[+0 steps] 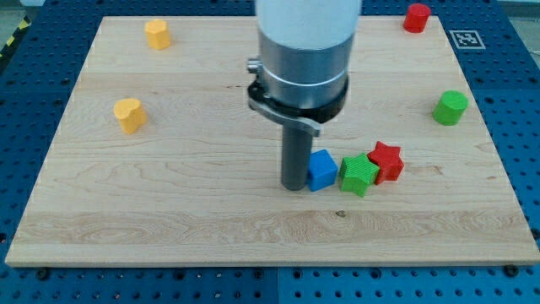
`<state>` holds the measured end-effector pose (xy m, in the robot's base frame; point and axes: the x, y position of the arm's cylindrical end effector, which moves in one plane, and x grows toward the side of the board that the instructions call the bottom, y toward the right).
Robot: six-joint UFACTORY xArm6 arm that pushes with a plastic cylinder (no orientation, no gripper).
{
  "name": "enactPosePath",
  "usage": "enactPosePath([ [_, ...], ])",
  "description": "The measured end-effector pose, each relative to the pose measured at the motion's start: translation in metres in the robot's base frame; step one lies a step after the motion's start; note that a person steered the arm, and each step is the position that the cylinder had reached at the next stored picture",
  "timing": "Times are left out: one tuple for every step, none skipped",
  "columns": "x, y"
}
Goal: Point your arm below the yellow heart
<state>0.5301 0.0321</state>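
Note:
The yellow heart (128,114) lies at the view's left on the wooden board (169,211). A second yellow block (157,34), roughly hexagonal, sits at the top left. My tip (294,187) rests on the board near the middle, far to the right of the yellow heart and lower. It touches the left side of a blue block (321,170). A green star (359,174) and a red star (386,162) stand in a row right of the blue block.
A green cylinder (450,107) stands at the right. A red cylinder (416,17) stands at the top right corner. The arm's wide grey body (305,51) hangs over the board's top middle. A blue perforated table surrounds the board.

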Motion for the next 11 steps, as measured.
enactPosePath([
  [0.0,0.003],
  [0.008,-0.005],
  [0.022,-0.034],
  [0.022,-0.071],
  [0.022,-0.073],
  [0.023,-0.086],
  [0.023,-0.086],
  [0.023,-0.119],
  [0.009,-0.172],
  [-0.028,-0.229],
  [-0.051,-0.268],
])
